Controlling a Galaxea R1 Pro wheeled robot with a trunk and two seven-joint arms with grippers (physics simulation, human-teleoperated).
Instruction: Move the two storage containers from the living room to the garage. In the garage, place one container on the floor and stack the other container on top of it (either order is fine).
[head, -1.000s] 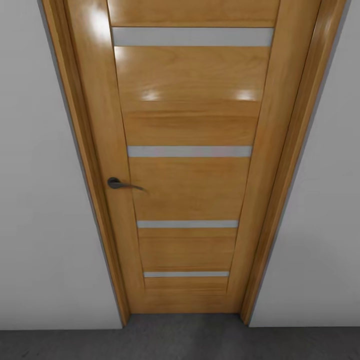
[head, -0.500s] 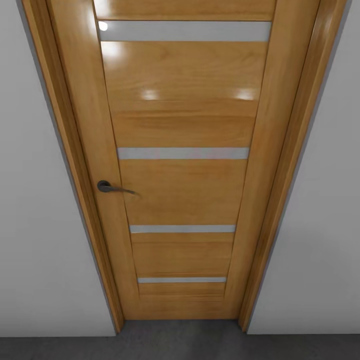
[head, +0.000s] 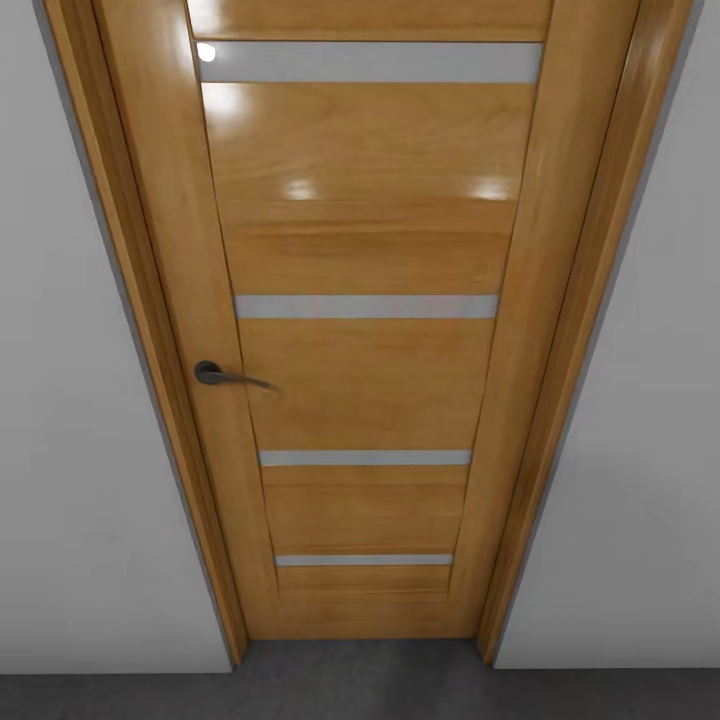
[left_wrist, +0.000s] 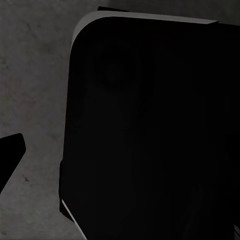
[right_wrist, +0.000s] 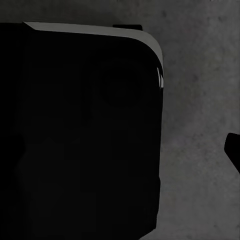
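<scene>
The two storage containers are out of view. In the head view I face a shut wooden door with frosted horizontal strips and a dark lever handle on its left side. The dark grey concrete floor of the garage runs along the door's foot. In the left wrist view a black finger juts in at the edge above the concrete floor. A black finger likewise shows at the edge of the right wrist view. Nothing is seen held, and neither view shows how the jaws stand.
Pale grey walls flank the door frame on both sides. A large black part of the robot covers much of the left wrist view, and a similar black part covers much of the right wrist view.
The head camera moved a little closer to the door between one second and half a second ago, so the door looks larger. Since then the picture has held still.
</scene>
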